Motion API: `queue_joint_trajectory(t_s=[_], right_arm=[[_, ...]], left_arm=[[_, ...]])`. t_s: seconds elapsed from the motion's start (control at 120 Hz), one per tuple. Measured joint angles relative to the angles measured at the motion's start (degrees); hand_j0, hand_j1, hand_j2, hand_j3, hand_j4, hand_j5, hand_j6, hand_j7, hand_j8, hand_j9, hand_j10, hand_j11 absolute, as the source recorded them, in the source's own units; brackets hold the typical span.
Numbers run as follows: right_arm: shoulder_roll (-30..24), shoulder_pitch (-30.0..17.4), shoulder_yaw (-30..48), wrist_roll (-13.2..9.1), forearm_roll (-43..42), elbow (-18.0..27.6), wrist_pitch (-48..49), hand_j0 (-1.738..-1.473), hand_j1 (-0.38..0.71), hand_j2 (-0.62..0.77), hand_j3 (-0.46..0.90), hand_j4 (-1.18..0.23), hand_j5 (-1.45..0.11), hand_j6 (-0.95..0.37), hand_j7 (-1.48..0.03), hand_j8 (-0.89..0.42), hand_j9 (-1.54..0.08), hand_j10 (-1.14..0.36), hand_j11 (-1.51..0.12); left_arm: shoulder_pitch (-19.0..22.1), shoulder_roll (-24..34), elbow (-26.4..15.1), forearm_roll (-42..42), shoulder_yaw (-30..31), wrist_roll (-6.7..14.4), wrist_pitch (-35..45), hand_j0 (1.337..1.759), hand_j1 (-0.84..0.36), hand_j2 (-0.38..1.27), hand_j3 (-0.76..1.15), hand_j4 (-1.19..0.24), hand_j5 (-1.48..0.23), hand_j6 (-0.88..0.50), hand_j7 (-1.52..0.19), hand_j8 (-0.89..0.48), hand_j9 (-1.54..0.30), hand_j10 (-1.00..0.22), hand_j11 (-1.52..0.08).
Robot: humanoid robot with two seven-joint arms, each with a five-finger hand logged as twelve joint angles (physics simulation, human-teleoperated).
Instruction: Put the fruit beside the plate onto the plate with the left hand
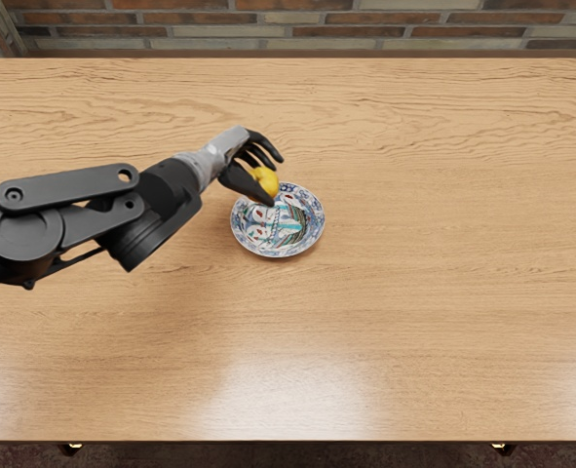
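The left hand is closed around the fruit, a small yellow piece that looks like a lemon. Dark fingers curl over its top, and the thumb appears to sit beneath it. The fruit is at the plate's far-left rim, apparently just above the edge rather than over the middle of the bowl. Whether it touches the rim cannot be told from this view.

The step in hand seems to be the placing. To do it well, the hand should carry the fruit a little further toward the plate's centre, lower it until it rests in the dip, and only then let the fingers spread. A round fruit released at the rim could roll off onto the wood. The lift away should be straight up, so a finger does not drag the plate.

The plate is a shallow patterned dish in blue, white and red. Around it the desk is pale wood with a soft glare on the side nearer the camera. Beyond the plate, past the desk's far edge, runs a brick wall.
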Motion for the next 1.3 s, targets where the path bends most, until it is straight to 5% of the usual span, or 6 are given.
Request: queue_joint_trajectory(t_s=[0.625,0.917,1.1,1.3], right_arm=[[0.0,0.0,0.0,0.0,0.0,0.0,0.0,-1.658,-0.33,0.00,0.00,-0.02,-0.02,-0.02,-0.02,-0.02,-0.02,-0.02,-0.02],[0.0,0.0,0.0,0.0,0.0,0.0,0.0,-1.658,-0.33,0.00,0.00,-0.02,-0.02,-0.02,-0.02,-0.02,-0.02,-0.02,-0.02],[0.0,0.0,0.0,0.0,0.0,0.0,0.0,-1.658,-0.33,0.00,0.00,-0.02,-0.02,-0.02,-0.02,-0.02,-0.02,-0.02,-0.02],[0.0,0.0,0.0,0.0,0.0,0.0,0.0,-1.658,-0.33,0.00,0.00,-0.02,-0.02,-0.02,-0.02,-0.02,-0.02,-0.02,-0.02]], left_arm=[[3.0,-1.1,1.2,-1.0,1.0,0.0,-0.3,1.658,-0.30,0.39,0.00,-0.61,-0.82,-0.56,-0.81,-0.47,-0.81,-0.58,-0.81],[0.8,-0.1,1.0,-1.5,0.3,-0.1,-0.3,1.658,0.08,0.11,0.00,-0.25,-0.33,-0.23,-0.32,-0.21,-0.32,-0.24,-0.32],[0.2,8.3,-2.7,-3.4,-3.7,-0.1,-1.7,1.658,0.23,0.05,0.00,-0.11,-0.14,-0.10,-0.14,-0.09,-0.14,-0.10,-0.14],[2.9,26.0,-6.2,-21.7,-11.0,-0.1,-25.2,1.658,0.30,0.02,0.00,-0.05,-0.06,-0.05,-0.06,-0.04,-0.06,-0.05,-0.06]])
